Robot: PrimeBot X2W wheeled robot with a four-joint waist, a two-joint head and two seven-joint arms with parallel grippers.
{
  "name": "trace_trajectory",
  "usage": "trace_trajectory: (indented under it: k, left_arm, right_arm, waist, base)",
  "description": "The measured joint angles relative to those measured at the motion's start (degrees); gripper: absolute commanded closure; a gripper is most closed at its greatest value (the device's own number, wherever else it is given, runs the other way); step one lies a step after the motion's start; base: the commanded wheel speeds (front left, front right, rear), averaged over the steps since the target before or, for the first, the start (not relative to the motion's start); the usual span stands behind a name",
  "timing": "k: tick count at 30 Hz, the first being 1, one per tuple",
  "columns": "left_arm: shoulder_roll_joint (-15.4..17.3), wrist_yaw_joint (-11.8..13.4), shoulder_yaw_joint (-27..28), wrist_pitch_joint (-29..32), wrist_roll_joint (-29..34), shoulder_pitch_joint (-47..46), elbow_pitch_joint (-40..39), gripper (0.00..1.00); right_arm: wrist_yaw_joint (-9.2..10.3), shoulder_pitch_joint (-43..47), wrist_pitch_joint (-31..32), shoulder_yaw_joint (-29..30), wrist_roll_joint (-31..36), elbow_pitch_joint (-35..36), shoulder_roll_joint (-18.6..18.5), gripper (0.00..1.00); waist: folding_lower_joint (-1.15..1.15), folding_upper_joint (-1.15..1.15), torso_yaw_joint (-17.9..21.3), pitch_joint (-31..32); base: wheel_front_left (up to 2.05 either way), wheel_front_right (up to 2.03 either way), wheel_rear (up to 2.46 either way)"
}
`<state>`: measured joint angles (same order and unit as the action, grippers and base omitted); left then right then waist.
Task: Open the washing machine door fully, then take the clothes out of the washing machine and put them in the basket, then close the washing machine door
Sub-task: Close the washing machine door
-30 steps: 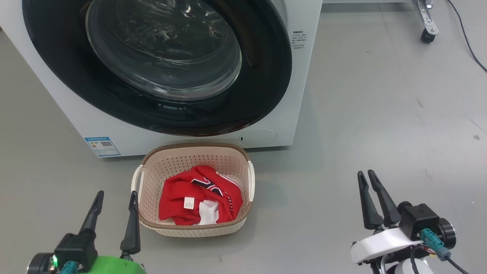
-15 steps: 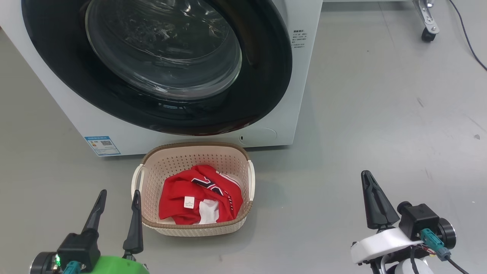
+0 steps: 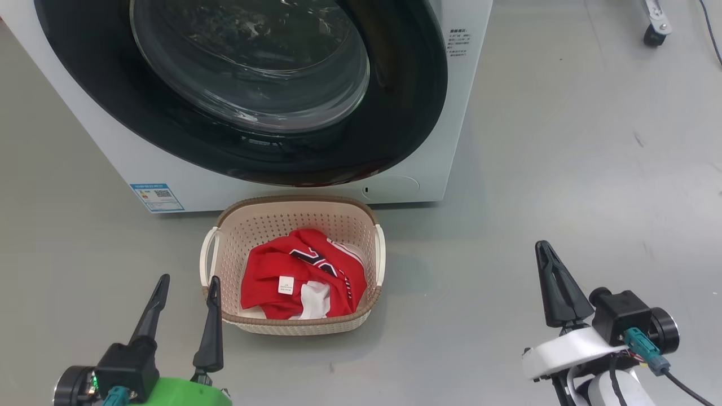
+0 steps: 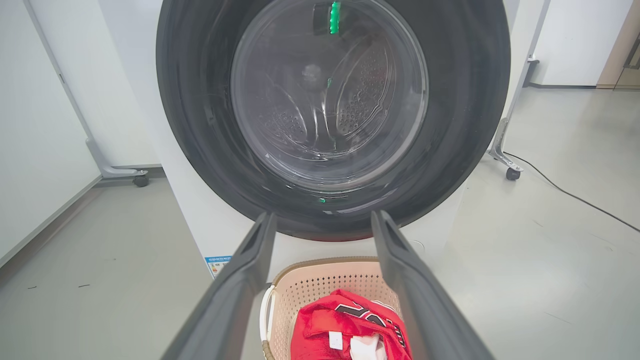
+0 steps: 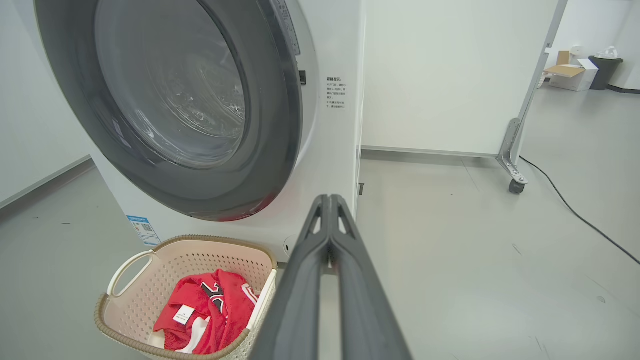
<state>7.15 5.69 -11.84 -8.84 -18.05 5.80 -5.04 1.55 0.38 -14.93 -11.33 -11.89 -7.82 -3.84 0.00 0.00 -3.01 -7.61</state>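
The white washing machine (image 3: pixel 186 194) stands ahead, and the washing machine door (image 3: pixel 395 113), with its black rim and glass bowl, stands slightly ajar. On the floor before it sits the cream basket (image 3: pixel 254 231), holding the red and white clothes (image 3: pixel 271 270). My left gripper (image 3: pixel 188 282) is open and empty just left of the basket. My right gripper (image 3: pixel 542 246) is shut on nothing, well to the basket's right. The left wrist view shows open fingers (image 4: pixel 322 215) framing the door (image 4: pixel 200 125) and basket (image 4: pixel 310 280). In the right wrist view the shut gripper (image 5: pixel 327 198) points past the basket (image 5: pixel 200 255).
Grey floor spreads wide to the right of the machine. A wheeled frame leg (image 3: pixel 653 39) and a black cable (image 3: pixel 712 34) lie at the far right. A white partition on casters (image 5: pixel 515 185) stands behind, with a box and a bin (image 5: pixel 570 77) beyond.
My right gripper's fingers have come together from slightly apart. The head camera has shifted a little, so the whole picture sits differently. The left gripper stays open.
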Motion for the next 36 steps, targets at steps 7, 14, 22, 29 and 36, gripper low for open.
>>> trace_trajectory:
  k: [7,14,22,29,36]
  left_arm:
    - [-0.3,0.0,-0.9,-0.1,0.1,-1.3,-1.3,0.00]
    - [-0.9,0.0,-1.7,-0.3,0.6,-4.1,-2.1,0.00]
    - [-1.4,-0.7,-3.2,-0.9,1.2,-7.7,-2.3,0.00]
    - [-2.3,-1.3,-4.1,-1.9,1.5,-10.9,-1.7,0.00]
    - [-2.7,-2.0,-5.2,-2.5,1.6,-12.5,-0.3,0.00]
  right_arm:
    - [-1.38,-4.8,0.0,-0.9,0.9,0.1,-0.5,1.00]
    - [-3.13,-12.6,0.1,-2.1,2.2,0.0,-1.8,1.00]
    - [-5.63,-24.9,1.5,-2.9,3.0,-1.0,-3.0,1.00]
    - [-6.81,-33.8,2.8,-3.6,3.5,-3.4,-3.7,1.00]
    - [-7.48,-40.4,3.8,-4.1,3.5,-6.8,-3.8,1.00]
  waist:
    - [0.00,0.00,-0.5,-2.4]
    - [0.00,0.00,-1.4,-6.0]
    - [0.00,0.00,-3.0,-10.2]
    - [0.00,0.00,-5.5,-13.1]
    - [0.00,0.00,-8.2,-15.5]
  base:
    - [0.00,0.00,0.00]
    - [0.00,0.00,0.00]
    - [0.00,0.00,0.00]
    - [0.00,0.00,0.00]
    - [0.00,0.00,0.00]
